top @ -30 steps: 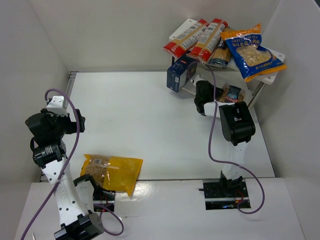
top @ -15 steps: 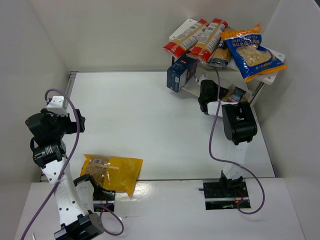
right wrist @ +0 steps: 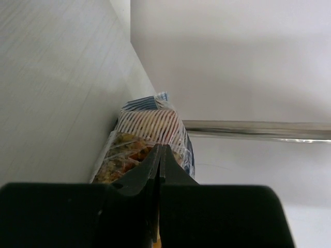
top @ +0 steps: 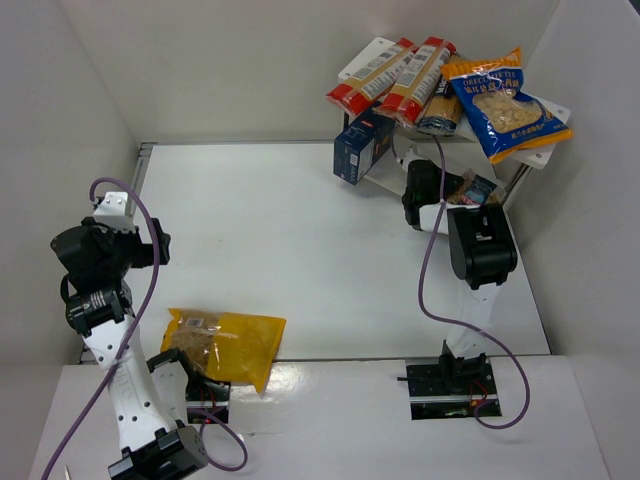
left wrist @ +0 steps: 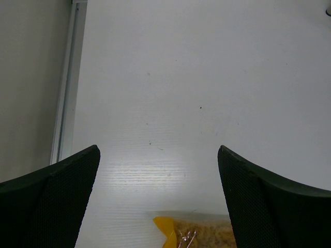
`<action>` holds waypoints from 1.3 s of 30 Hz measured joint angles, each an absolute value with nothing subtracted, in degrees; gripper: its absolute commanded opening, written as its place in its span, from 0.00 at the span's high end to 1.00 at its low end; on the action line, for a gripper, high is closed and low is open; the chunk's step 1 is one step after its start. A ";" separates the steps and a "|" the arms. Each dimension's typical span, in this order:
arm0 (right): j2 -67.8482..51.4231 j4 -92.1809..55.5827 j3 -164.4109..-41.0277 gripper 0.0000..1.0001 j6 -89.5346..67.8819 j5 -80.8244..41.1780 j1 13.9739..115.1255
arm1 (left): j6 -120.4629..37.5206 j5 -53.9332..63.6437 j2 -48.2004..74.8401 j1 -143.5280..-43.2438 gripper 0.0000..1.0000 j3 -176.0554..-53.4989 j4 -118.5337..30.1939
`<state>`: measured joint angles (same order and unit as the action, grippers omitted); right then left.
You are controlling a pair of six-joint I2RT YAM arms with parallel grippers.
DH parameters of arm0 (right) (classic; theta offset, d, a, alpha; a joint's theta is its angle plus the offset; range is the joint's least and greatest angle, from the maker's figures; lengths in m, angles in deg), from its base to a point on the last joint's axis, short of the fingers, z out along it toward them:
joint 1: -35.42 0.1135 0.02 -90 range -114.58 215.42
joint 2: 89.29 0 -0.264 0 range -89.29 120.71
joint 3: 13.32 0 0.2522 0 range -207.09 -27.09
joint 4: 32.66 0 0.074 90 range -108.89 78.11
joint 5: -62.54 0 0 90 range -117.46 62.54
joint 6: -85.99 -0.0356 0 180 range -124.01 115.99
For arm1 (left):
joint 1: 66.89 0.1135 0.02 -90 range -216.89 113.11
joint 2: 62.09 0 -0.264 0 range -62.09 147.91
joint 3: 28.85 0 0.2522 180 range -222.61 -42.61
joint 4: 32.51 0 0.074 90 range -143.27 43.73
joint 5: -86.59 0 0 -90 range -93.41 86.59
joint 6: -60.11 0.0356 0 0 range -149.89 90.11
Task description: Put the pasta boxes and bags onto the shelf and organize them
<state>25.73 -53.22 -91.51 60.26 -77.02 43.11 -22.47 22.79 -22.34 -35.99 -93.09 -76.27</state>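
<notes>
Pointing into the lower tier of the shelf (top: 358, 65), the right gripper (right wrist: 160, 150), pressed together, faces the small clear bag (right wrist: 147, 129), partly hidden from above, while the spread left gripper (left wrist: 158, 150) frames the yellow bag (left wrist: 201, 232), cut off low on the tabletop (left wrist: 207, 77).

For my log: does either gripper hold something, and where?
Left gripper open, empty. Right gripper shut against the small bag's near end; a pinch cannot be told.

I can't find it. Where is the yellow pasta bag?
In the top view the yellow bag lies on the table, near left, beside the left arm's base, far from the shelf.
</notes>
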 measured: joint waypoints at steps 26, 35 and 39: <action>-5.99 -7.41 -84.38 1.00 34.29 -56.92 68.57 | -22.47 22.92 -22.95 -35.99 0.00 -93.09 -76.21; -15.43 16.74 -84.54 0.77 26.97 -26.67 69.57 | -22.47 24.04 -23.39 -35.99 0.00 -93.09 -76.27; -17.24 22.14 -84.54 0.33 26.18 -14.49 69.57 | -22.47 24.49 -23.41 -35.99 0.00 -93.09 -76.27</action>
<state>-17.24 22.14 -84.54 26.18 -14.49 69.57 -22.47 24.49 -23.41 -35.99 -93.09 -76.27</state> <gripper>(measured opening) 0.534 1.001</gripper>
